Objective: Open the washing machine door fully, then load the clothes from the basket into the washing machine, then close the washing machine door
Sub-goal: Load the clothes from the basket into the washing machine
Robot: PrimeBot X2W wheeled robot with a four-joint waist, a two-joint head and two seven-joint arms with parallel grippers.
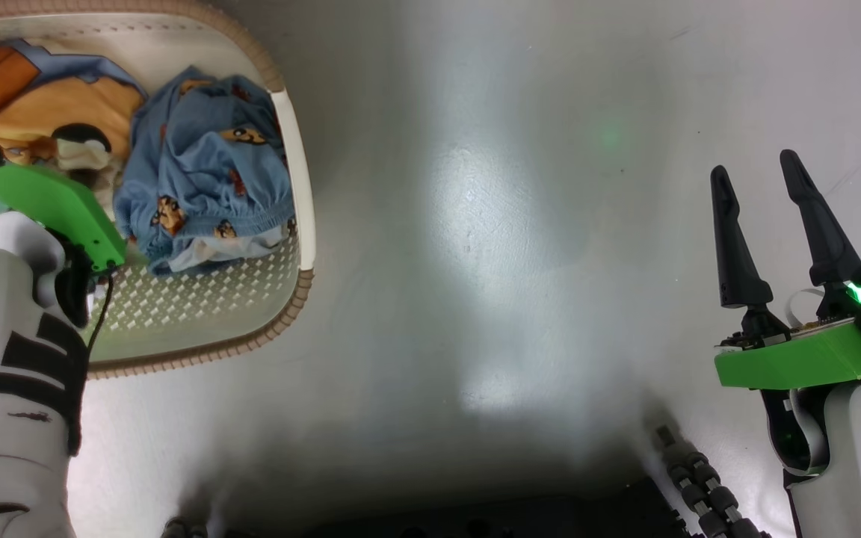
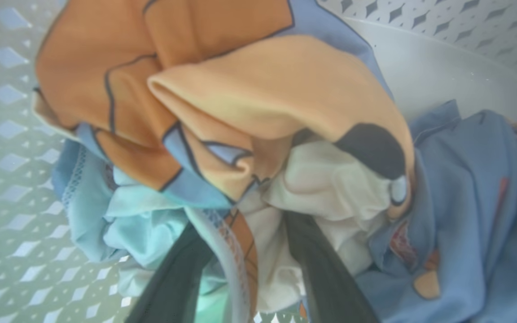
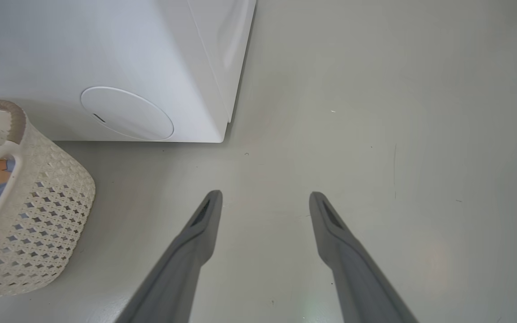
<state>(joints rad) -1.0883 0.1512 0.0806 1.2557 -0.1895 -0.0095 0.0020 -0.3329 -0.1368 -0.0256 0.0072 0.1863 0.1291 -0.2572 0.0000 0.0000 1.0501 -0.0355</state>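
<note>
- Clothes point(image 2: 263, 89) press right up against the left gripper point(image 2: 245, 229). Its two dark fingers point(image 2: 173, 278) are buried in the pile, jaws spread, with cream and white cloth lying between them.
- Closest to those fingers is an orange garment point(image 1: 49, 97) with blue edging and a black patch. It is folded over a cream piece point(image 2: 330, 179), and pale blue-green fabric lies bunched at the left of the left wrist view.
- Just beside it lies a light blue garment point(image 1: 206, 172) printed with small orange-brown bears. It is crumpled into a heap against the side that carries the white handle point(image 1: 300, 179).
- All of these pieces lie inside the basket point(image 3: 38, 202), which is cream and perforated with a brown woven-look rim. It stands on the grey floor point(image 1: 513, 261) at the robot's left.
- Well apart from the basket, at the robot's right, the right gripper point(image 1: 755, 164) hangs above the floor. Its jaws are spread wide and only the floor shows between its fingers.
- Farthest off, in the right wrist view, the white washing machine point(image 3: 61, 45) stands just behind the basket. A round white hatch point(image 3: 126, 113) sits low on its front, near the basket's rim.
</note>
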